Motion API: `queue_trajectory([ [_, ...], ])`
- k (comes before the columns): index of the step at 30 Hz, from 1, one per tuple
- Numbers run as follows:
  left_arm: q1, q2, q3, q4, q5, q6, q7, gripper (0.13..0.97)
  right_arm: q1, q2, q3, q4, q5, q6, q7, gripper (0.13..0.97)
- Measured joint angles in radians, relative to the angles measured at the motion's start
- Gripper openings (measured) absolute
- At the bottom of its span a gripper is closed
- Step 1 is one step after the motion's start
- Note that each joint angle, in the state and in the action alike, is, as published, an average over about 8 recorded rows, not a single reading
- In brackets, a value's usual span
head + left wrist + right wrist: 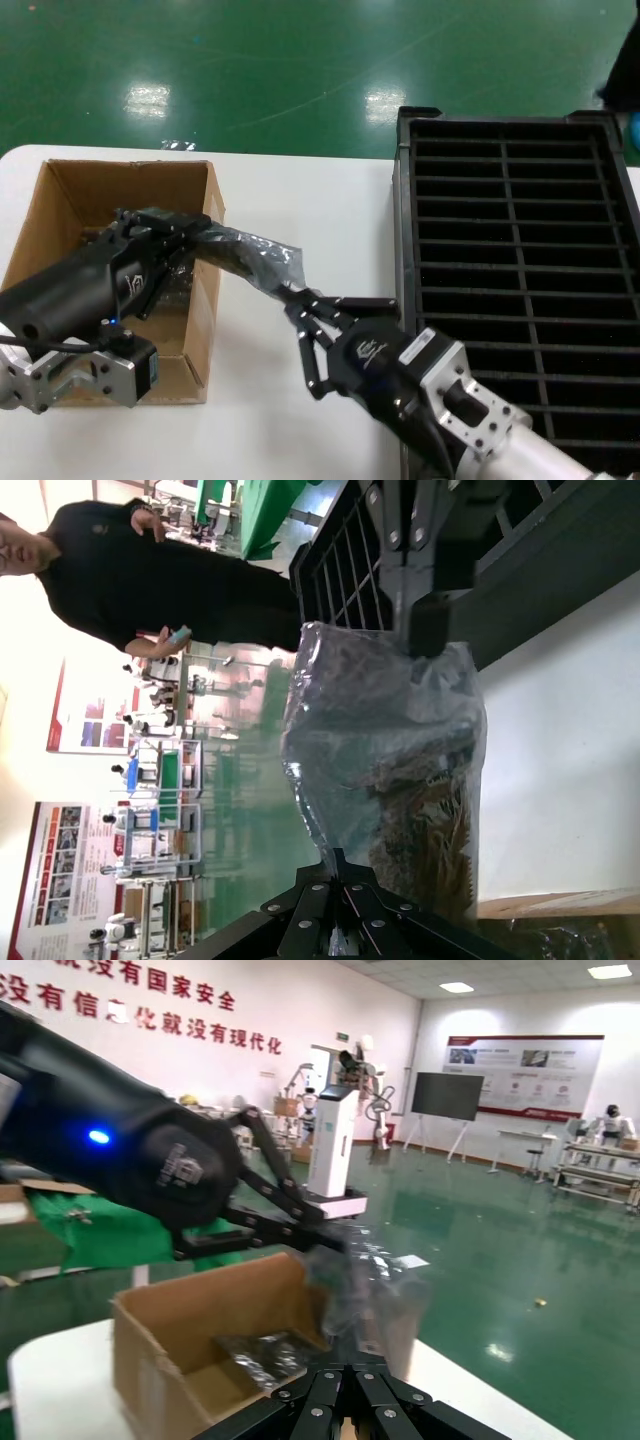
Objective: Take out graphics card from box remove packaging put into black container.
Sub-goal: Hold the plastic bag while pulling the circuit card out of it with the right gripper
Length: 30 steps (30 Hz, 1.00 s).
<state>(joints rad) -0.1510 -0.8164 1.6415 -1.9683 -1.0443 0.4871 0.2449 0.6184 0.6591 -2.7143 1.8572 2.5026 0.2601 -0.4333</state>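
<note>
My left end effector [178, 243] pinched the packaging [250, 262] at the box [70, 205] rim, right end effector [310, 312] clamped its far end beside the box, bag stretched btwn them so graphics card [420, 815], still inside, could slide out. Black container [520, 260] waited further right on desk [300, 200].

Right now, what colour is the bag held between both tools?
Translucent grey-blue packaging, crinkly and shiny; the left wrist view shows it best.

The box [60, 215] sits on the table's [300, 220] left, the black container [520, 260] on its right, and the packaging [250, 262] stretches between them over the box's right wall, with more wrapped cards [255, 1352] lying inside the box.
</note>
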Motion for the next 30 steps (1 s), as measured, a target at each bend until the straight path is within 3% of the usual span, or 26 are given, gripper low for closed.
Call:
queue_trajectory([
  [12, 0.0, 0.0, 0.0, 0.0, 0.0, 0.0, 0.0, 0.139, 0.016, -0.027, 0.055, -0.114, -0.067, -0.062, 0.067, 0.13],
  [30, 0.0, 0.0, 0.0, 0.0, 0.0, 0.0, 0.0, 0.139, 0.05, -0.074, 0.004, -0.155, -0.12, -0.095, 0.131, 0.13],
])
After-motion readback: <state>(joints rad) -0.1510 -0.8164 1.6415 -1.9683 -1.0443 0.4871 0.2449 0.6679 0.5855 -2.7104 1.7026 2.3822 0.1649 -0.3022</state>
